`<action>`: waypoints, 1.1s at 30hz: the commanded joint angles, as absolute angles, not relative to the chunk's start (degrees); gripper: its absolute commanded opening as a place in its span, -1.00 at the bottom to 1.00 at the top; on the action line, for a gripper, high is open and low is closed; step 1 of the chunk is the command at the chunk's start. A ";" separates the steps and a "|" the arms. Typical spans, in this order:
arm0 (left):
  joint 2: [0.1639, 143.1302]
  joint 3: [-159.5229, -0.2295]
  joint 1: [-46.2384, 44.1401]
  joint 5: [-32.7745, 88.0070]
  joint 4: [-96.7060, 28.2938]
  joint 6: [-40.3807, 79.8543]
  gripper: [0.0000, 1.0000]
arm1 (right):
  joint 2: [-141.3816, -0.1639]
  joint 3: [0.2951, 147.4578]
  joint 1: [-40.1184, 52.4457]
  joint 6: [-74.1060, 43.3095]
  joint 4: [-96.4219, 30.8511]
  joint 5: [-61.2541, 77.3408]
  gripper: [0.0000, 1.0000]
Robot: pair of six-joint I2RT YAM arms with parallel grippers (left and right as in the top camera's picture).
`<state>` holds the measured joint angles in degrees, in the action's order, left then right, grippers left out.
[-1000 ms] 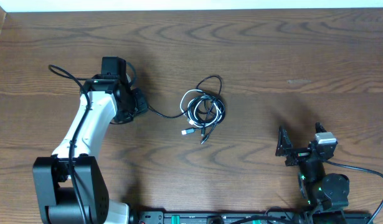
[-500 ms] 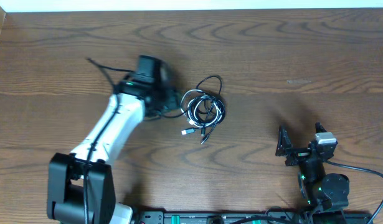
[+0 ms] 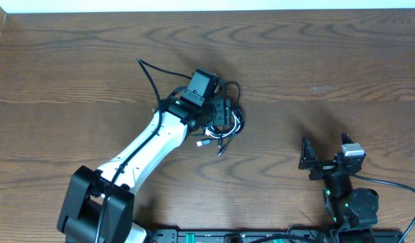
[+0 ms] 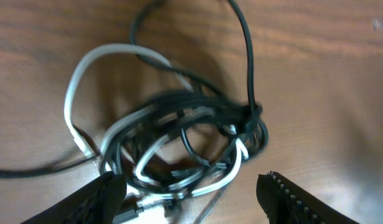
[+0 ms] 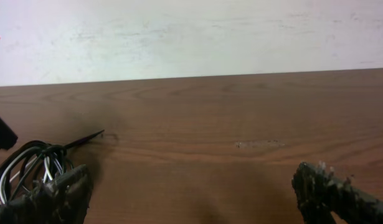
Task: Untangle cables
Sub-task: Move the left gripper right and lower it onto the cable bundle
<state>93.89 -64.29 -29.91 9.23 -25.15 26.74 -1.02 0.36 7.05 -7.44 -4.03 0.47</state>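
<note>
Cables (image 4: 185, 115): black-and-white tangle, mid-worktop (image 3: 328, 54) | left hand (image 4: 192, 198): fingers apart, over tangle, holding nothing | right hand (image 3: 325, 160): apart, empty, well clear | handling: likely light, limp, snag-prone; grip white loop (image 4: 71, 93).

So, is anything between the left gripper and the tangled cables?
Nothing visible. The left gripper hangs open right above the cables, and its wrist view shows only the tangle on the bare table between its jaws.
</note>
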 commanded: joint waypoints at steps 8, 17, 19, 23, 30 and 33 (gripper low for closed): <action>94.45 -63.96 -30.09 0.16 -26.87 5.89 0.50 | -1.13 0.32 7.27 -7.84 -4.27 0.40 0.98; 96.09 -63.96 -30.09 6.26 -27.97 -4.86 0.49 | -1.13 0.32 7.25 -7.84 -4.27 0.38 0.99; 97.38 -63.96 -30.09 6.44 -27.49 -4.95 0.48 | -1.13 0.32 7.25 -7.84 -4.27 0.38 0.99; 100.14 -63.96 -30.09 6.39 -25.32 -4.95 0.47 | -1.13 0.32 7.25 -7.84 -4.27 0.38 0.98; 102.00 -63.96 -30.09 6.42 -25.02 -4.91 0.46 | -1.13 0.32 7.22 -10.81 -4.10 2.92 0.98; 102.02 -63.96 -30.09 6.42 -24.91 -4.93 0.18 | -1.13 0.32 7.22 -16.75 -4.03 3.86 0.99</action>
